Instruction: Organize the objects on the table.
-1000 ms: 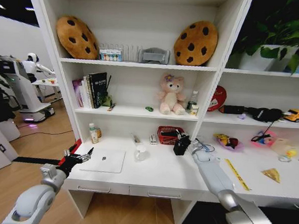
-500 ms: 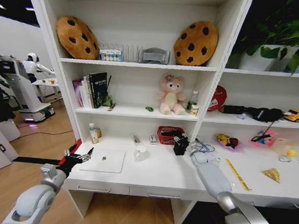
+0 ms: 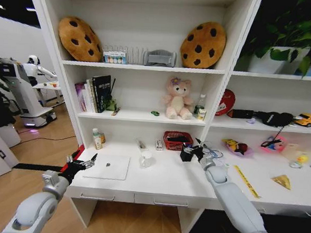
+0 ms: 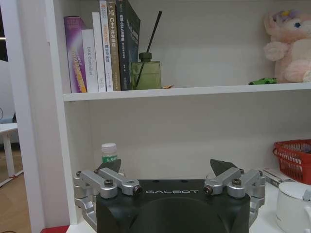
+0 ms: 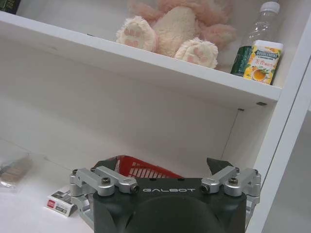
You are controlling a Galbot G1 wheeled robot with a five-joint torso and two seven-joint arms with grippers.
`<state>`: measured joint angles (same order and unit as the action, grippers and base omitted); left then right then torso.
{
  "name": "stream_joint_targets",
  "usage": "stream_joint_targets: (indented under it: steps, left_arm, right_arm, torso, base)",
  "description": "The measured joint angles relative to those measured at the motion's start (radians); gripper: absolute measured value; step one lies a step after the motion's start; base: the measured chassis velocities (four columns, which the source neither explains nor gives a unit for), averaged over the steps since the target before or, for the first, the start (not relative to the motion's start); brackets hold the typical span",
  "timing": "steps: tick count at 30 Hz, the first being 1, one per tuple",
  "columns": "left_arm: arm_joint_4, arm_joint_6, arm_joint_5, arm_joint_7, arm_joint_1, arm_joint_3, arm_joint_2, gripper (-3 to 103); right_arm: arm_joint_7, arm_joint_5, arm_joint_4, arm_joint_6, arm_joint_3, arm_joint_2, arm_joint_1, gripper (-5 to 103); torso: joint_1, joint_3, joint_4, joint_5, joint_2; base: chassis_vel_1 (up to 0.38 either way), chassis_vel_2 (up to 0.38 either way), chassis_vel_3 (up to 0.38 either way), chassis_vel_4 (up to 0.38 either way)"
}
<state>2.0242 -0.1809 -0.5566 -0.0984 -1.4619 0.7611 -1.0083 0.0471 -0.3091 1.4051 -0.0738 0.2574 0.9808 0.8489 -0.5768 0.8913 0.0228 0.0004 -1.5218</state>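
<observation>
On the white table [image 3: 167, 181] lie a silver-white laptop [image 3: 108, 167], a white mug [image 3: 146, 158], small bottles [image 3: 97, 138], a yellow ruler [image 3: 246, 181] and a yellow wedge [image 3: 282, 181]. A tiny green toy [image 3: 155, 113] sits on the shelf above, beside the pink bear. My left gripper [image 3: 82, 164] hovers open and empty at the desk's left edge, just left of the laptop. My right gripper [image 3: 191, 150] is open and empty beside a red basket [image 3: 175, 140] at the back of the desk. The left wrist view shows the mug [image 4: 291, 206] and a bottle [image 4: 109, 153] ahead.
Books [image 3: 93, 93] and a green diffuser jar [image 4: 146, 73] stand on the middle shelf. A small box [image 3: 159, 145] lies left of the basket. A pink dish with toys [image 3: 237, 147] and more clutter sit at the desk's right. Another robot [image 3: 20, 87] stands far left.
My right wrist has turned and the gripper has shifted slightly right, staying beside the red basket, with the forearm swinging lower. The left arm has not moved.
</observation>
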Motion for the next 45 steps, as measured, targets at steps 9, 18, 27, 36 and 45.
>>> stream_joint_targets:
  steps: [9, 18, 27, 36, 45]
  left_arm:
    - [0.0, 0.0, 0.0, 0.0, 0.0, 0.0, 0.0, 100]
    - [0.0, 0.0, 0.0, -0.001, 0.0, 0.0, 0.0, 100]
    - [0.0, 0.0, 0.0, 0.0, 0.0, 0.0, 0.0, 100]
    - [0.0, 0.0, 0.0, -0.001, 0.0, 0.0, 0.0, 100]
    - [0.0, 0.0, 0.0, -0.001, 0.0, 0.0, 0.0, 100]
  right_arm:
    - [-0.225, 0.005, 0.456, 0.325, 0.134, -0.028, 0.292, 100]
    - [-0.429, -0.029, 0.692, 0.445, 0.193, 0.005, 0.499, 100]
    - [-0.15, 0.042, 0.769, 0.272, 0.447, 0.056, 0.823, 100]
    - [0.181, -0.054, 0.575, -0.007, 0.65, 0.021, 0.881, 100]
    - [0.084, -0.116, 0.525, -0.091, 0.672, 0.049, 0.921, 100]
  torso:
    - [0.0, 0.0, 0.0003, -0.0002, 0.0]
    - [0.0, 0.0, 0.0001, -0.0005, 0.0]
    - [0.0, 0.0, 0.0006, -0.0004, 0.0]
    - [0.0, 0.0, 0.0002, 0.0001, 0.0]
    - [0.0, 0.0, 0.0002, -0.0003, 0.0]
  base:
    - [0.0, 0.0, 0.0, 0.0]
    - [0.0, 0.0, 0.0, 0.0]
    - [0.0, 0.0, 0.0, 0.0]
    - [0.0, 0.0, 0.0, 0.0]
    - [0.0, 0.0, 0.0, 0.0]
